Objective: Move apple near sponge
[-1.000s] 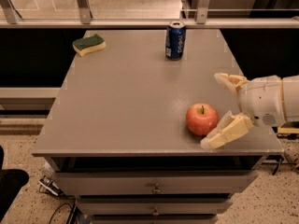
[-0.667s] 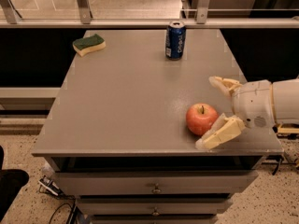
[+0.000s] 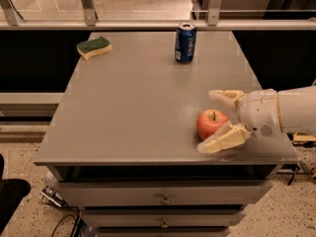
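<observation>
The red-pink apple (image 3: 211, 123) sits upright on the grey table (image 3: 138, 102) near its front right corner. My gripper (image 3: 213, 121) comes in from the right with its cream fingers (image 3: 222, 140) spread to either side of the apple, one behind it and one in front. The fingers are open around the apple and I cannot tell if they touch it. The sponge (image 3: 94, 47), dark green on top and pale yellow below, lies at the table's far left corner, far from the apple.
A blue soda can (image 3: 185, 43) stands upright at the far middle of the table. A metal railing (image 3: 148, 23) runs behind the table. Drawers (image 3: 163, 196) sit below the front edge. The table's front and right edges are close to the apple.
My gripper has come down and left toward the table so its fingers now reach further around the apple. The apple, sponge and can have not moved.
</observation>
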Controlling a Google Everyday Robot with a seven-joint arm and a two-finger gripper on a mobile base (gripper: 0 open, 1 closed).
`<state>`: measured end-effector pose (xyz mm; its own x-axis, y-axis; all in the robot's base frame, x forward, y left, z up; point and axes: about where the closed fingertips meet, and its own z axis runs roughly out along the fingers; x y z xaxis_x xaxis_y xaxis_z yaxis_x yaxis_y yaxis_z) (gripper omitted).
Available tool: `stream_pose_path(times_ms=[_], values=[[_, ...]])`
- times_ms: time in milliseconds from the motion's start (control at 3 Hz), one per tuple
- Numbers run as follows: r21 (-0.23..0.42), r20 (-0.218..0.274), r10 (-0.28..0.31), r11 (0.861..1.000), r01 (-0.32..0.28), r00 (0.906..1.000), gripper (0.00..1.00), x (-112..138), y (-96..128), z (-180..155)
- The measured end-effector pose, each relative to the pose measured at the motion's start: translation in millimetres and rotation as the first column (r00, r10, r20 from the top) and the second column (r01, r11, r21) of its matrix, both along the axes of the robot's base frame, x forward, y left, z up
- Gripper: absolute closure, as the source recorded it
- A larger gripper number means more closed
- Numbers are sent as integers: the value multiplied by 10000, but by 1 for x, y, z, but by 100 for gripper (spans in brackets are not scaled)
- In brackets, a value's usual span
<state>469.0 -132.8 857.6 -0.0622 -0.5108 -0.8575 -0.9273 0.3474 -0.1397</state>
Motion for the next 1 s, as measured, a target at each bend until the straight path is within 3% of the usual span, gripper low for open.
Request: stream_pose_path(times_ms=[1000], values=[[-35,44,122,9999,-122,9999,87,-1,7,3]])
